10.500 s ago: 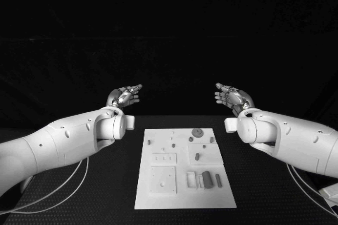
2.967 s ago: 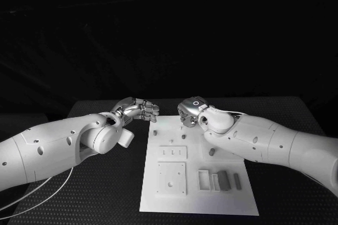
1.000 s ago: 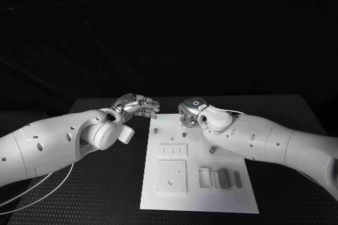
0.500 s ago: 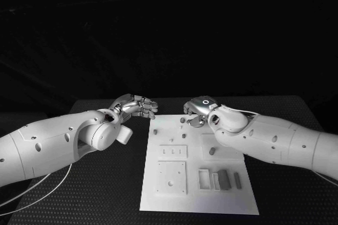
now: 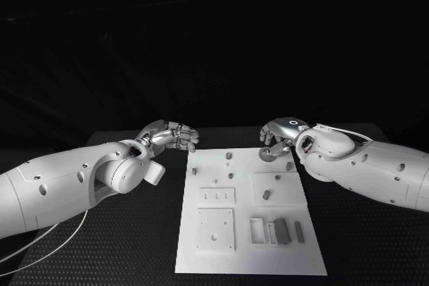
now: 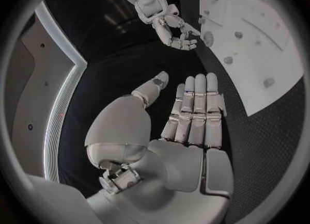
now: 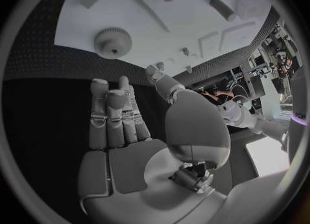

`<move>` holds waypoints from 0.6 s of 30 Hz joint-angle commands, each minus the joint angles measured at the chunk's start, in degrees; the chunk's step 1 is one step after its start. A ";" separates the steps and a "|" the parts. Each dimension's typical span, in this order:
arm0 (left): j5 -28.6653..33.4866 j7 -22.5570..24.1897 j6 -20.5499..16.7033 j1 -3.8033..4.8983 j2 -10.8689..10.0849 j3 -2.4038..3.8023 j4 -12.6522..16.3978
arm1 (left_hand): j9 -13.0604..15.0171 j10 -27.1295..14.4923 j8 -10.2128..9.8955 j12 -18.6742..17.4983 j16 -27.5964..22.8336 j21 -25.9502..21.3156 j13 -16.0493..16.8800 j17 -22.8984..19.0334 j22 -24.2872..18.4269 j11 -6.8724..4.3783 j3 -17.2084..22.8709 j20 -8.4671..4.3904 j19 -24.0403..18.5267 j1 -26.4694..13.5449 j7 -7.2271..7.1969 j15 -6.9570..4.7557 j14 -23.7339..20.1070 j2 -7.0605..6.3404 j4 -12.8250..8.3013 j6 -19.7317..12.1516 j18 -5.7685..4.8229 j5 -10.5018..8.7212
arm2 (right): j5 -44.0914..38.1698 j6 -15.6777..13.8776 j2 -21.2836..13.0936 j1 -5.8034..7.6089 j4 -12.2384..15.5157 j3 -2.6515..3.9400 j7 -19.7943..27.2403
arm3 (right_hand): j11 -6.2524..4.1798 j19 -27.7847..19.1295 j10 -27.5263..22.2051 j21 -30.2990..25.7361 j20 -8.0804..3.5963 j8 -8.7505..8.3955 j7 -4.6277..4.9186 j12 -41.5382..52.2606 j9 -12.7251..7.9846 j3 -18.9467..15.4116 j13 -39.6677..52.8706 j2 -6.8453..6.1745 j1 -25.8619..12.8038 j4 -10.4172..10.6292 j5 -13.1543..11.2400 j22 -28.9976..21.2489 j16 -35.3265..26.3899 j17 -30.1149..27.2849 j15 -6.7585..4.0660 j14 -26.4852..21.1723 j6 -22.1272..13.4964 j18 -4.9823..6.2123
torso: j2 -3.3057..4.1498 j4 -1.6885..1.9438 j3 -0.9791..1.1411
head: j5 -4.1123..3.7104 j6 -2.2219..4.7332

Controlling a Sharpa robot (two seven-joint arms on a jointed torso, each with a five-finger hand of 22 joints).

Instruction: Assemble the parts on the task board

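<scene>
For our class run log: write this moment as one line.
left hand: open, off the board's far left corner | right hand: open, above gear | board: parts unassembled

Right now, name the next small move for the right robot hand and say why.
Probably reach the right robot hand down onto the round grey toothed gear and close its fingers on it. The gear lies flat near the far edge of the white task board, just under the hand, and the hand is spread and holds nothing, so a grasp looks like the next step.
</scene>
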 commanded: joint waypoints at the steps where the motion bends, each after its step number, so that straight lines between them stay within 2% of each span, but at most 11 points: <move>1: -0.24 1.55 1.68 0.11 -0.12 0.05 0.16 | 0.10 -0.06 -0.37 -0.35 -0.20 -0.22 0.09 0.11 0.07 0.19 -0.30 0.09 -0.27 -0.53 0.26 0.40 0.04 0.08 0.08 -0.24 0.13 -0.23 | 3.81 7.07 0.02 0.02 -1.83 0.04 0.89 | -0.04 -0.62 0.32 -0.43 0.16 -0.58 -0.08 0.14 -0.19 -0.09 0.39 -0.96 -0.70 1.11 -0.28 1.07 0.05 -0.14 0.00 -0.82 -0.97 3.84 | 0.03 -0.12 0.11 | -0.16 0.07; 4: -0.24 1.27 1.49 0.11 -0.04 0.06 0.05 | 0.11 -0.06 -0.38 -0.36 -0.21 -0.23 0.10 0.13 0.08 0.18 -0.32 0.09 -0.26 -0.56 0.27 0.39 0.04 0.09 0.10 -0.25 0.14 -0.23 | 2.94 7.71 0.31 0.01 -3.60 0.03 0.97 | -0.47 -1.24 1.16 -0.60 0.37 -0.89 0.09 0.74 -0.27 0.10 1.55 -1.89 -0.79 2.27 -0.29 1.17 0.34 -0.21 -0.44 -1.71 -1.91 3.84 | 0.04 -0.05 0.08 | -0.40 0.06; 8: -0.25 1.14 1.56 0.11 0.05 0.06 -0.09 | 0.13 -0.12 -0.44 -0.45 -0.27 -0.25 0.13 0.22 0.11 0.21 -0.40 0.09 -0.25 -0.65 0.39 0.40 0.06 0.10 0.14 -0.35 0.17 -0.23 | 2.37 8.84 1.24 0.00 -5.94 0.03 0.84 | -1.71 -1.63 3.59 -0.49 0.48 -1.16 0.09 3.03 -0.26 -0.19 5.10 -2.87 -0.89 3.68 -0.34 1.23 0.83 -0.40 -1.67 -2.42 -3.19 3.84 | 0.02 0.09 0.15 | -0.54 0.12; 11: -0.25 1.04 1.65 0.11 0.18 0.06 -0.19 | 0.14 -0.13 -0.46 -0.48 -0.29 -0.25 0.15 0.25 0.12 0.21 -0.41 0.09 -0.25 -0.68 0.42 0.40 0.07 0.12 0.16 -0.38 0.18 -0.23 | 2.37 7.75 2.44 -0.05 -8.13 0.03 1.43 | -2.68 -1.58 4.90 0.00 0.34 -0.95 -0.49 6.47 -0.01 -0.77 11.21 -3.09 -0.40 4.26 -0.38 1.23 1.73 -0.42 -2.58 -2.66 -3.63 3.84 | 0.04 0.13 0.08 | -0.70 0.13; 13: -0.25 0.95 1.77 0.11 0.29 0.06 -0.31 | 0.15 -0.14 -0.46 -0.50 -0.30 -0.26 0.15 0.27 0.12 0.22 -0.43 0.09 -0.25 -0.70 0.43 0.41 0.07 0.13 0.18 -0.39 0.18 -0.23 | 2.55 7.50 3.17 -0.16 -9.42 0.03 1.80 | -3.22 -1.48 3.41 0.31 0.29 -0.74 -0.87 11.60 0.23 -1.38 20.92 -3.04 0.12 4.51 -0.39 1.18 2.31 -0.80 -3.15 -2.63 -3.82 3.84 | 0.04 0.16 0.05 | -0.74 0.22; 14: -0.25 0.94 1.82 0.11 0.35 0.06 -0.37 | 0.16 -0.16 -0.48 -0.52 -0.32 -0.27 0.16 0.29 0.13 0.23 -0.45 0.10 -0.25 -0.75 0.46 0.41 0.07 0.14 0.20 -0.42 0.18 -0.23 | 3.47 7.32 3.52 -0.24 -9.99 0.03 2.03 | -3.41 -1.27 2.08 0.53 0.21 -0.75 -1.38 15.14 0.23 -1.68 25.96 -2.75 0.24 4.55 -0.39 1.21 2.72 -0.87 -3.01 -2.50 -3.87 3.84 | 0.04 0.18 0.06 | -0.74 0.23; 15: -0.25 0.92 1.89 0.10 0.42 0.06 -0.42 | 0.16 -0.17 -0.50 -0.54 -0.34 -0.27 0.17 0.31 0.14 0.24 -0.47 0.10 -0.25 -0.77 0.47 0.42 0.07 0.16 0.22 -0.45 0.19 -0.23 | 4.59 6.96 3.81 -0.31 -10.44 0.03 2.28 | -3.72 -1.18 0.20 0.81 0.06 -0.78 -1.02 19.35 0.21 -1.77 31.69 -2.68 0.53 4.50 -0.30 1.25 3.29 -0.87 -3.47 -2.51 -3.87 3.84 | 0.04 0.21 0.08 | -0.76 0.24; 16: -0.25 0.90 1.93 0.10 0.47 0.06 -0.48 | 0.16 -0.17 -0.51 -0.55 -0.35 -0.28 0.18 0.32 0.14 0.24 -0.47 0.10 -0.25 -0.78 0.48 0.42 0.07 0.16 0.22 -0.46 0.19 -0.23 | 4.99 6.87 3.96 -0.40 -10.62 0.03 2.40 | -3.93 -0.95 -0.06 1.23 -0.02 -0.81 -1.58 22.38 0.19 -2.03 34.98 -2.83 0.52 4.47 -0.41 1.36 4.08 -0.61 -3.35 -2.35 -3.88 3.84 | 0.04 0.24 0.07 | -0.81 0.26; 17: -0.25 0.89 1.97 0.10 0.55 0.05 -0.53 | 0.16 -0.17 -0.51 -0.56 -0.35 -0.28 0.18 0.33 0.14 0.24 -0.48 0.10 -0.25 -0.79 0.48 0.42 0.07 0.16 0.23 -0.47 0.19 -0.23 | 4.97 6.83 4.12 -0.54 -10.73 0.03 2.50 | -4.57 -1.00 -3.49 1.99 -0.21 -0.87 -1.93 29.16 0.15 -2.12 42.87 -2.44 0.60 4.39 -0.38 1.37 5.58 -0.17 -2.90 -2.68 -3.83 3.84 | 0.05 0.27 0.08 | -0.87 0.29; 18: -0.25 0.89 2.00 0.10 0.56 0.05 -0.57 | 0.17 -0.17 -0.51 -0.56 -0.36 -0.28 0.18 0.33 0.14 0.24 -0.48 0.11 -0.25 -0.79 0.48 0.42 0.07 0.17 0.23 -0.47 0.19 -0.23 | 4.93 6.76 4.36 -0.61 -10.99 0.04 2.67 | -4.01 -0.94 -3.54 2.25 -0.28 -0.92 -1.43 30.78 0.13 -2.00 44.35 -2.31 0.71 4.36 -0.34 1.38 6.02 -0.04 -3.76 -2.67 -3.87 3.84 | 0.05 0.29 0.06 | -0.91 0.29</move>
